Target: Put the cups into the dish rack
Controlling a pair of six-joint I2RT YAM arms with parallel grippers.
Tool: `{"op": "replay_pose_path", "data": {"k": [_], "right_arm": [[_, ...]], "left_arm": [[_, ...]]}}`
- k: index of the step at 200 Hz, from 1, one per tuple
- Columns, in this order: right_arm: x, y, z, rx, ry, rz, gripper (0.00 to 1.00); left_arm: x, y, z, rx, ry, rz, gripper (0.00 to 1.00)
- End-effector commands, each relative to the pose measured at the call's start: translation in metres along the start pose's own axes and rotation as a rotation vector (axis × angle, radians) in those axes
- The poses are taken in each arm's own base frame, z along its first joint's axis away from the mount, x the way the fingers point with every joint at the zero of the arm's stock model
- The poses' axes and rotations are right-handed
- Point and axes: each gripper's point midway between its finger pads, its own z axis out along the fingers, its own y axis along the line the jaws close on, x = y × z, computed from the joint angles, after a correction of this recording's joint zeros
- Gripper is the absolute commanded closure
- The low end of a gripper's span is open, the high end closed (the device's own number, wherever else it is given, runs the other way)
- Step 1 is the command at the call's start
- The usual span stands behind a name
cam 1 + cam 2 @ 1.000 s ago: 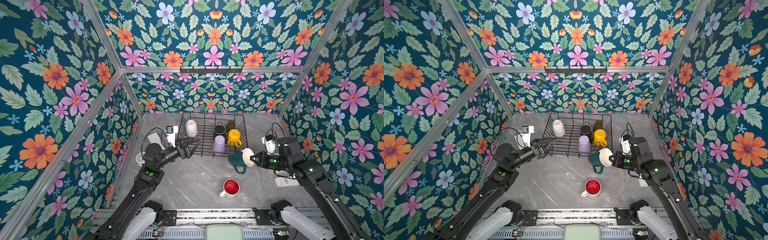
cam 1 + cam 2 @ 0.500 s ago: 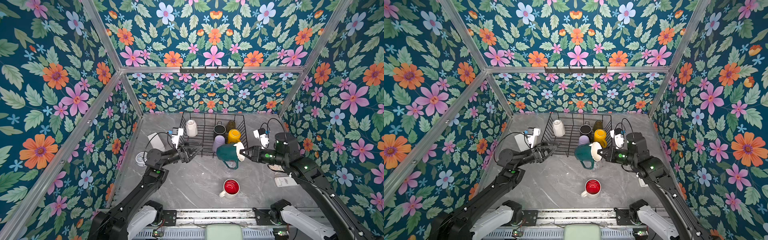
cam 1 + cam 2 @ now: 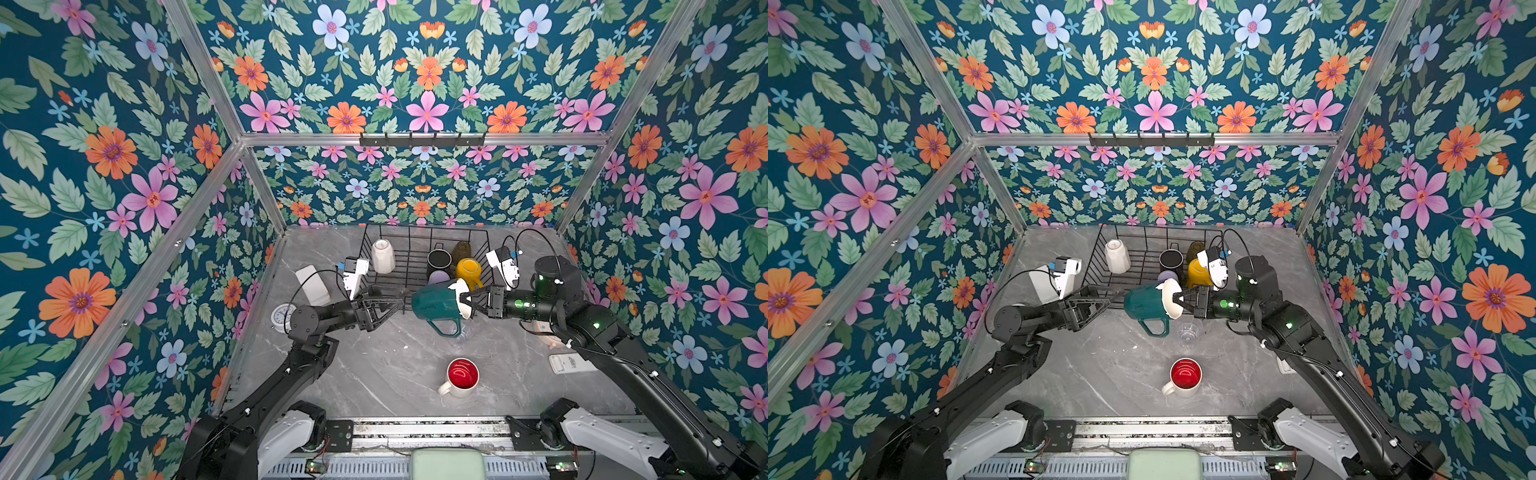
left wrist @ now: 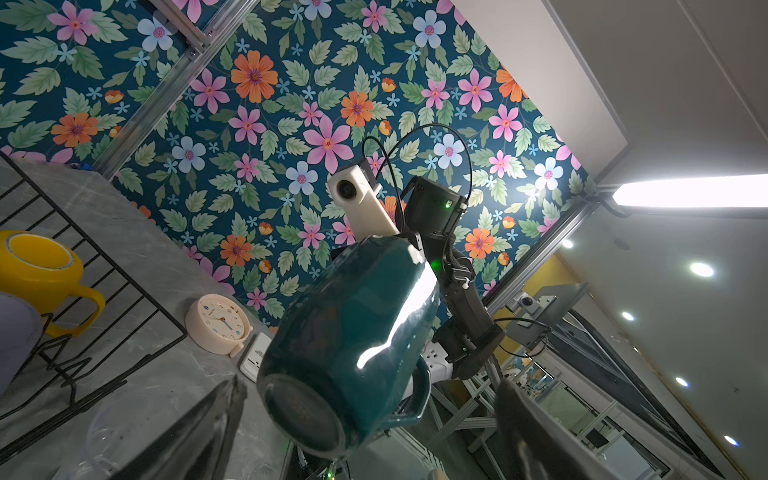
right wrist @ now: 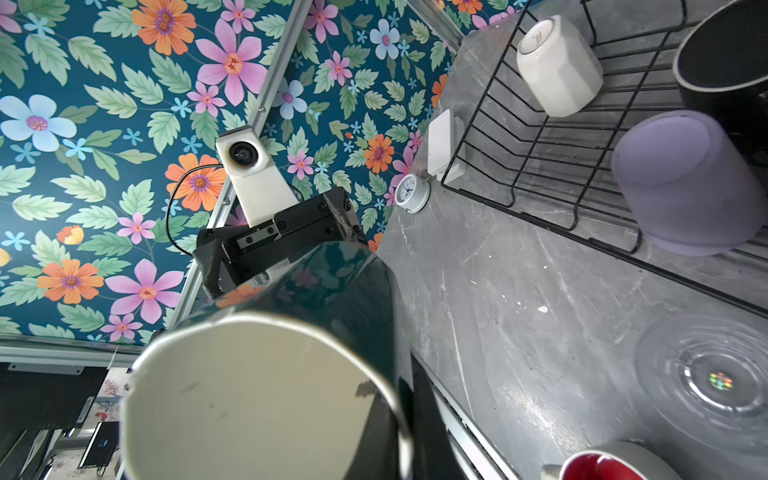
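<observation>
Dark green mug [image 3: 434, 305] hangs on its side at frame centre in both top views, clear of the bench [image 3: 374, 374] and just in front of the dish rack's [image 3: 419, 227] near edge. Its mouth faces right, handle down.

Right gripper [image 3: 467, 303] is clamped on the mug's rim, one finger inside.

Left gripper [image 3: 394, 302] is spread wide, fingertips just short of the mug's base.

In the rack:
- cream mug [image 3: 382, 255], upside down, upper left
- black mug [image 3: 438, 258], amber tumbler [image 3: 461, 249], yellow mug [image 3: 468, 269] and lilac tumbler [image 3: 438, 276], crowded at the right end, directly behind the held mug

On the bench:
- clear glass [image 3: 1188, 332], just below the mug's handle
- red-inside mug [image 3: 461, 376], lower centre
- clock [image 3: 282, 318] and white box [image 3: 313, 284], left of the rack
</observation>
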Motion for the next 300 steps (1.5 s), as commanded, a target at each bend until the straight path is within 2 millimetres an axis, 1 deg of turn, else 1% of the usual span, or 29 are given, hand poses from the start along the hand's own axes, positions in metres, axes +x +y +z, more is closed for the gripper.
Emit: {"op": "replay_pose_path", "data": {"k": [1,48,106,136,160,208,272,300], "right_arm": [[-0.016,0.030,-0.002,-0.105,-0.054,-0.069,1.00],[-0.018,0.036,0.007,-0.130,-0.045,-0.073,1.00],[-0.017,0.047,0.021,-0.161,-0.017,-0.095,1.00],[-0.016,0.052,0.029,-0.181,-0.005,-0.104,1.00],[-0.017,0.054,0.035,-0.193,0.001,-0.104,1.00],[-0.019,0.052,0.050,-0.222,0.022,-0.095,1.00],[-0.012,0.057,0.069,-0.258,0.073,-0.097,1.00],[-0.013,0.057,0.075,-0.271,0.074,-0.095,1.00]], "left_arm": [[0.001,-0.008,0.000,0.026,0.011,0.034,0.04],[0.003,-0.007,-0.001,0.023,0.017,0.028,0.04],[0.003,-0.015,-0.002,0.039,0.023,0.044,0.03],[0.004,-0.014,-0.002,0.036,0.023,0.039,0.03],[0.003,-0.019,-0.002,0.053,0.025,0.048,0.03],[0.005,-0.022,-0.003,0.068,0.025,0.049,0.03],[0.005,-0.027,-0.004,0.085,0.026,0.059,0.03],[0.006,-0.031,-0.004,0.106,0.029,0.063,0.03]]}}
